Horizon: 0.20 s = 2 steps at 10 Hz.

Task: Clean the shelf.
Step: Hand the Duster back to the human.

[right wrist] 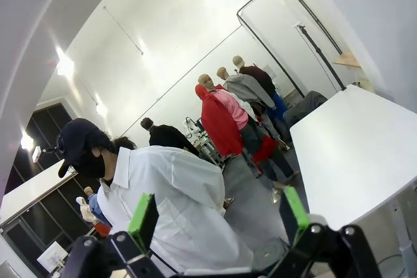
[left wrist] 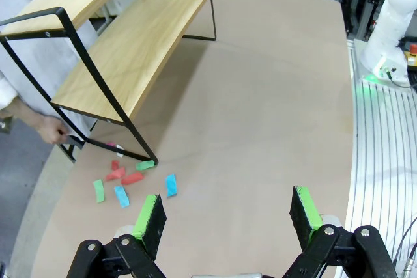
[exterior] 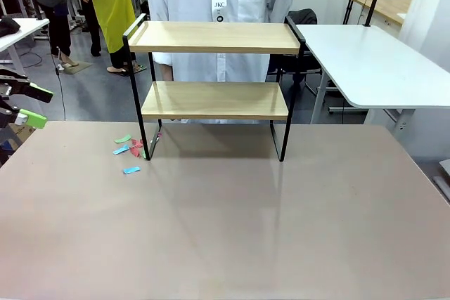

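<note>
The left gripper (left wrist: 227, 219) was held wide open and empty above the table (left wrist: 260, 128), near coloured scraps (left wrist: 133, 179) beside the shelf (exterior: 214, 100). The right gripper (right wrist: 218, 216) was likewise open, empty. "JKC" was read on a badge (exterior: 219, 4).

The shelf (exterior: 214, 89) stands upright toward the far edge of the table, at about twelve o'clock and a touch left of centre. It is a small two-tier rack: two light wooden boards, one above the other, in a thin black metal frame with raised rails at each end. Both boards look bare. Its four slim legs rest on the tabletop.
</note>
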Available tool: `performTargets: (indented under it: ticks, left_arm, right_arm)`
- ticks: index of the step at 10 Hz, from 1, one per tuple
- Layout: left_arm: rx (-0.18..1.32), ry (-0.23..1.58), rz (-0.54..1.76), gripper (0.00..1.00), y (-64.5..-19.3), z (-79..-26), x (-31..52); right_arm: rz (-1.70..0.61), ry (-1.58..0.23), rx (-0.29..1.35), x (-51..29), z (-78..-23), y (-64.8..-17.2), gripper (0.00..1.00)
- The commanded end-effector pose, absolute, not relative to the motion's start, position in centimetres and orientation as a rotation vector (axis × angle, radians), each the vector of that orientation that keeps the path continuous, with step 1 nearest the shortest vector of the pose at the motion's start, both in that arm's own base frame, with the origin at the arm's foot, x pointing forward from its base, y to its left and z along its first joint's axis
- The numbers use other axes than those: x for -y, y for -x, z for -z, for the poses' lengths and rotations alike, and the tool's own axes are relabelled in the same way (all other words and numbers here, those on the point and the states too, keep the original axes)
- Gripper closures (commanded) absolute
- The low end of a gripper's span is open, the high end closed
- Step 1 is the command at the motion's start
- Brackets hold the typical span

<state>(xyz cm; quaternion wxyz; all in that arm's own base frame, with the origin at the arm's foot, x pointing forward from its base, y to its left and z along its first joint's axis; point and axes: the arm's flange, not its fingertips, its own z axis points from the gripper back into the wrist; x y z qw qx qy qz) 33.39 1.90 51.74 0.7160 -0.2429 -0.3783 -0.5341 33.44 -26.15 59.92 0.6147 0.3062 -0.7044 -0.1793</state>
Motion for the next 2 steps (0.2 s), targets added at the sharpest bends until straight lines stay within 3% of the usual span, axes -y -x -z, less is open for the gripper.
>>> performTargets:
  ticks: [1, 2]
  left_arm:
    - [0.862, 0.546, 1.193, 0.0, -33.61, -51.67, -1.77]
    - [0.862, 0.546, 1.193, 0.0, -33.61, -51.67, -1.77]
  right_arm:
    - [0.424, -0.694, 1.621, 26.02, -60.06, -33.32, 0.0]
    - [0.424, -0.694, 1.621, 26.02, -60.06, -33.32, 0.0]
